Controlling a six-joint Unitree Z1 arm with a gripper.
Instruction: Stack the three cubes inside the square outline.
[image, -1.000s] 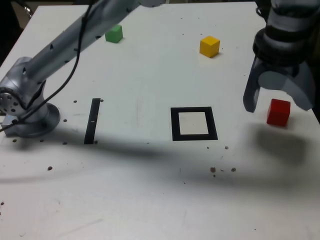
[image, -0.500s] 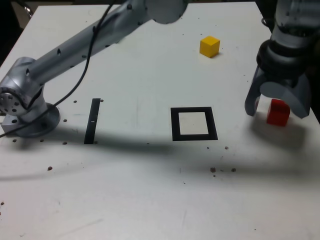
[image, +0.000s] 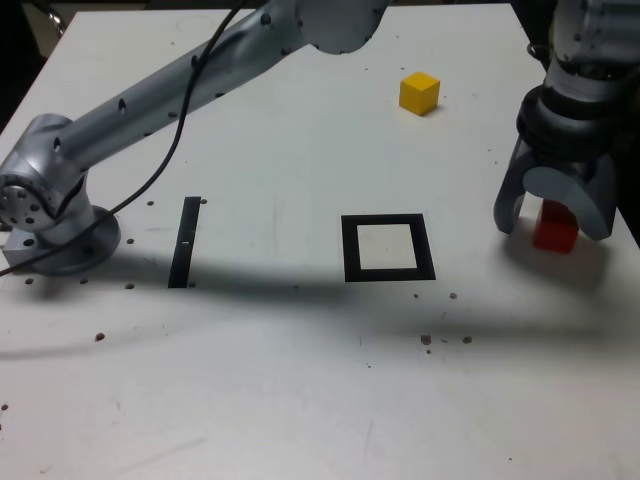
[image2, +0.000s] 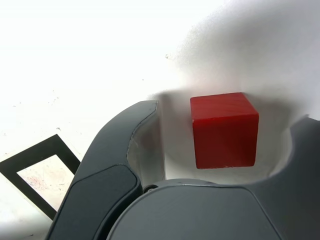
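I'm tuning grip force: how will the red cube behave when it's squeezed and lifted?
The red cube looks solid with flat, square faces, so it probably stays stiff and won't roll. Its surface looks smooth, perhaps slightly slippery. It sits between the gripper jaws with gaps on both sides, so it may shift slightly as they close.

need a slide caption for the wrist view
Open pincer straddling the red cube on the white table, square outline alongside.

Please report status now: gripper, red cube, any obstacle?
Gripper open, fingers astride small red cube, gaps visible, not gripped. Cube on table, outside black square outline. Nothing between them.
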